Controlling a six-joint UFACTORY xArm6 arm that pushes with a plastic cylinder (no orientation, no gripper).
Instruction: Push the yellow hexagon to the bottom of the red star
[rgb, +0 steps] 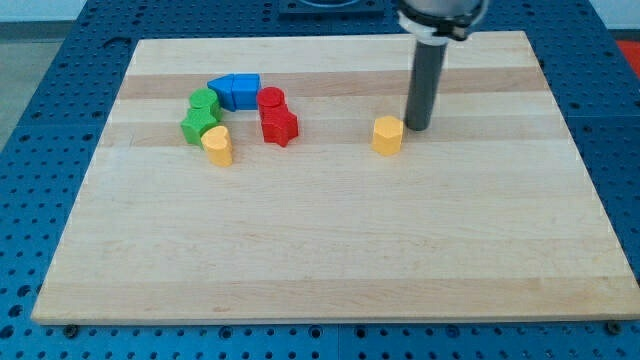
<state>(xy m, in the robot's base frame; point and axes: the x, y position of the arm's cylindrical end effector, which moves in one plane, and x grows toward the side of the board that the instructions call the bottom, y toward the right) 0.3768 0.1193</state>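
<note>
camera view: my tip beside yellow hexagon

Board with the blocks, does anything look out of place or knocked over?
Nothing looks damaged or tipped. The yellow hexagon sits alone, apart from the cluster around the red star at the view's left. My tip is just right of it.

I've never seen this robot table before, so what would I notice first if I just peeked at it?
The dark rod coming down from the view's top catches the eye, with my tip just at the right of a lone yellow hexagon near the board's middle. Then comes the bright cluster at the upper left: blue blocks, green blocks, a red star under a red round block, and a second yellow block.
</note>
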